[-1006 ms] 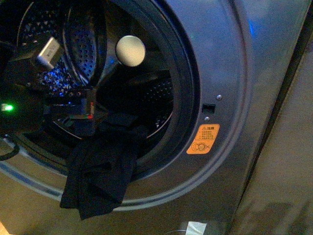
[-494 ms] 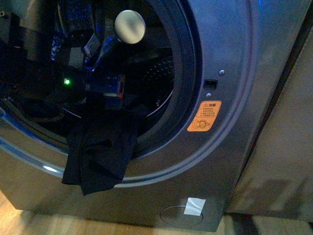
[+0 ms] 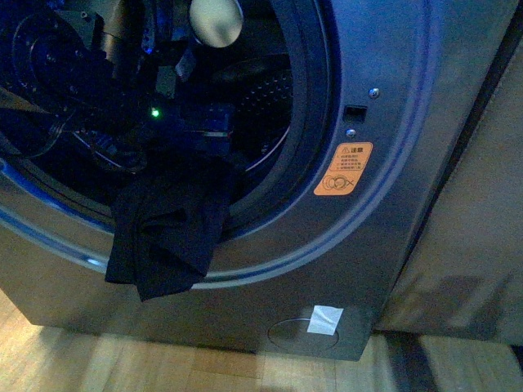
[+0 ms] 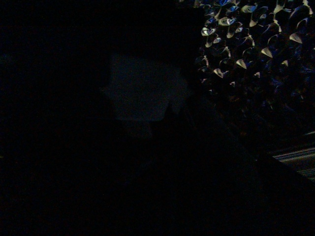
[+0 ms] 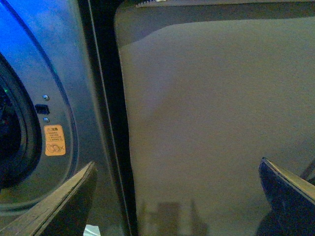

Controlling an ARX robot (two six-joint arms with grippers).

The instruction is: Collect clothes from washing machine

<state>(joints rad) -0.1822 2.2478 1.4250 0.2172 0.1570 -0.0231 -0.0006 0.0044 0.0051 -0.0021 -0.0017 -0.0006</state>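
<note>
The grey washing machine [image 3: 384, 73] fills the front view, its round black-rimmed mouth open and the perforated drum [image 3: 265, 98] showing inside. The black clothes [image 3: 167, 237] hang out over the lower rim of the mouth. My left arm, with a green light on it, reaches into the mouth, and my left gripper [image 3: 211, 140] is at the top of the clothes. The left wrist view is dark. My right gripper [image 5: 177, 201] is open and empty, with a wide gap between its fingers [image 5: 74, 206]. It faces a grey panel beside the washing machine [image 5: 29, 64].
An orange warning sticker [image 3: 343, 169] sits right of the mouth and also shows in the right wrist view [image 5: 54, 140]. A small white tag [image 3: 325, 320] is near the machine's base. A plain grey panel [image 3: 466, 245] stands to the right. Wooden floor [image 3: 122, 363] lies below.
My left arm has shifted right and up in the drum mouth. The view has moved down, so the machine's base, the white tag and the floor now show.
</note>
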